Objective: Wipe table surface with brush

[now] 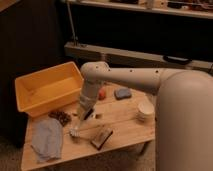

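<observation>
The table surface [125,125] is a small top of light wooden planks. My gripper [86,115] hangs over its left-middle part, below the white forearm that reaches in from the right. It is shut on the brush [77,130], whose pale handle slants down and to the left from the gripper. The small brush head rests on the planks near the grey cloth. The upper end of the handle is hidden inside the gripper.
A yellow tub [47,90] fills the back left corner. A grey cloth [47,141] lies front left, with a dark brown clump [62,118] beside it. A wooden block brush [101,138] lies in front; an orange ball [102,94], a blue sponge [122,93] and a white cup [145,111] sit toward the back and right.
</observation>
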You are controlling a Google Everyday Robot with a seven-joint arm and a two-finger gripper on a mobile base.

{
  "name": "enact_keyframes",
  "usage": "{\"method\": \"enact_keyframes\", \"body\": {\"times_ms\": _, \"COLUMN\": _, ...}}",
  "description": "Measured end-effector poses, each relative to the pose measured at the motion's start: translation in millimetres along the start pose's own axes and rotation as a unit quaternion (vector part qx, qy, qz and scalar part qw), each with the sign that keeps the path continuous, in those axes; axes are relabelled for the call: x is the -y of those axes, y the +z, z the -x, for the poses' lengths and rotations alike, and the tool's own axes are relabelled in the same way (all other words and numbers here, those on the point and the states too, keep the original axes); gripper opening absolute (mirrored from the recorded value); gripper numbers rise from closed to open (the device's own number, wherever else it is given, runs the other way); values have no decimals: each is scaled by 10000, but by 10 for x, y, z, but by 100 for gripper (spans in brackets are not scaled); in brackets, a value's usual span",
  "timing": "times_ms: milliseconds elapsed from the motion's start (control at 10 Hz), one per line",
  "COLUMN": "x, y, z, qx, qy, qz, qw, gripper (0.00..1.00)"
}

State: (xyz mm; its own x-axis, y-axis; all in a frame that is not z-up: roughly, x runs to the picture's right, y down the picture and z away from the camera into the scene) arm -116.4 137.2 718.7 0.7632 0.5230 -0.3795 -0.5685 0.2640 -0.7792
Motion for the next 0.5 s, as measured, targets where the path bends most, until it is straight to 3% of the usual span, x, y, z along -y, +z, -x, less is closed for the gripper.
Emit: {"method": "enact_keyframes", "body": {"times_ms": 500, "x": 35, "y": -46, "z": -389, "qx": -126, "qy": 218, "qz": 4, "qw": 9997, "gripper": 0}}
